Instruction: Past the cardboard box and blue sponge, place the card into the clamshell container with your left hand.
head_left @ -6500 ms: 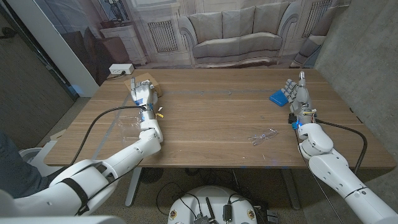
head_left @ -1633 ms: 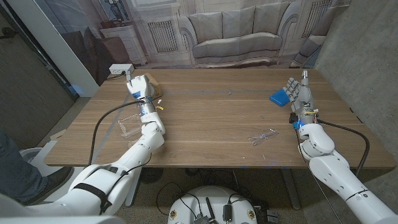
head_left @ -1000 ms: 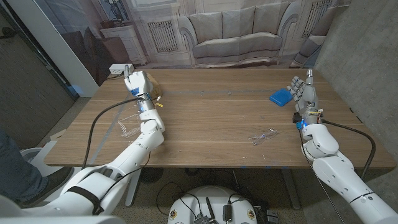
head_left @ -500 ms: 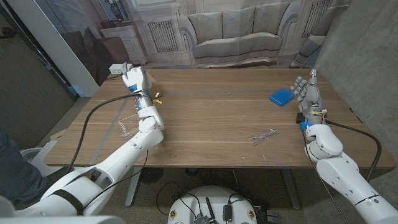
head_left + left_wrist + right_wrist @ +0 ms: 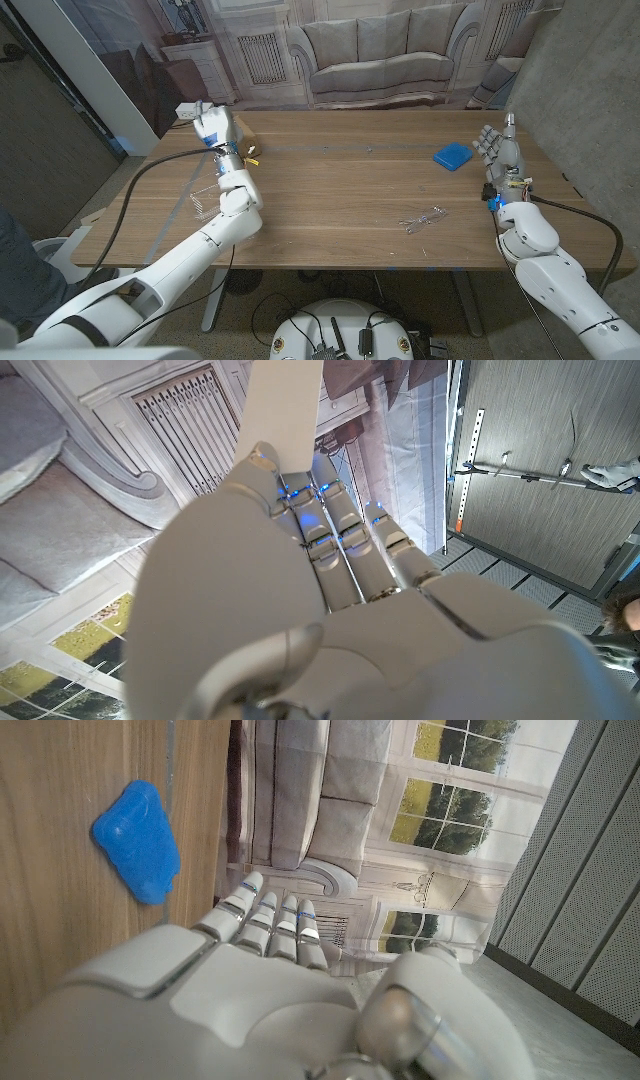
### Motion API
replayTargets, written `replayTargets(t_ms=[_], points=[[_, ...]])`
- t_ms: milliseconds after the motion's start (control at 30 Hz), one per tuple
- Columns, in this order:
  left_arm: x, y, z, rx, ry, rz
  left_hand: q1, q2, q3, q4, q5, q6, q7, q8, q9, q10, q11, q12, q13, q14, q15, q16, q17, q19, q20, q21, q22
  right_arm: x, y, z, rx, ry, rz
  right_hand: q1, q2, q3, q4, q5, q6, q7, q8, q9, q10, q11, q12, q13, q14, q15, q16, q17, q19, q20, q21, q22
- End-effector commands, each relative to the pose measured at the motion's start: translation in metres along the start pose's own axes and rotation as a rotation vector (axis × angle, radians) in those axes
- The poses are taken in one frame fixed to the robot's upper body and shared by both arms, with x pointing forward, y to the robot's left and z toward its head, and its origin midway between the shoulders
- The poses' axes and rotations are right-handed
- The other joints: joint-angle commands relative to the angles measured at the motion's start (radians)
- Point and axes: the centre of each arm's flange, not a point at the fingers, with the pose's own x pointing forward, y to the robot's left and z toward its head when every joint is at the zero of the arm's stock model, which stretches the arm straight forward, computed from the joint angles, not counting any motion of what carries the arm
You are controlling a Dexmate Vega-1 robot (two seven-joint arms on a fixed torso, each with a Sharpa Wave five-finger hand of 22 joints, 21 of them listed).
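One card pinched in left hand, raised near table's far-left corner. Next: lower it into clamshell container at left edge. Right hand empty, fingers apart.

Matt wood-grain table; clear glossy plastic clamshell container; smooth white card.

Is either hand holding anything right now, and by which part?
The left hand holds the card, pinched by its lower end between thumb and fingers, as the left wrist view shows. The right hand holds nothing, fingers apart, beside the blue sponge.
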Motion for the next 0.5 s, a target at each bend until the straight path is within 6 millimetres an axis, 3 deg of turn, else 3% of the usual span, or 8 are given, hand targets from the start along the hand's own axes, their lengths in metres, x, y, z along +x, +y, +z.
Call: replayTargets(t_ms=[33, 500], points=[[-0.011, 0.013, -0.001, 0.023, 0.002, -0.031, -0.003, -0.003, 0.013, 0.0, -0.002, 0.003, 0.002, -0.002, 0.001, -0.003, 0.004, -0.003, 0.004, 0.008, -0.064, -0.002, 0.003, 0.011, -0.072, 0.0, 0.001, -0.007, -0.009, 0.004, 0.001, -0.002, -0.011, 0.0, 0.006, -0.009, -0.001, -0.003, 0.009, -0.002, -0.003, 0.002, 0.004, 0.001, 0.0, 0.005, 0.003, 0.002, -0.006, 0.004, 0.007, -0.002, -0.001, 0.002], [-0.023, 0.02, 0.004, 0.003, 0.001, -0.047, -0.006, -0.005, 0.017, 0.002, -0.003, 0.003, 0.0, -0.003, 0.001, -0.002, 0.006, -0.004, 0.008, 0.006, -0.064, -0.003, 0.004, 0.011, -0.068, -0.002, 0.001, -0.014, -0.017, 0.016, -0.01, -0.007, -0.035, 0.001, 0.007, -0.01, -0.001, -0.003, 0.009, -0.002, -0.003, 0.002, 0.005, 0.0, 0.0, 0.005, 0.001, 0.001, -0.007, 0.003, 0.007, -0.002, -0.002, 0.002]])
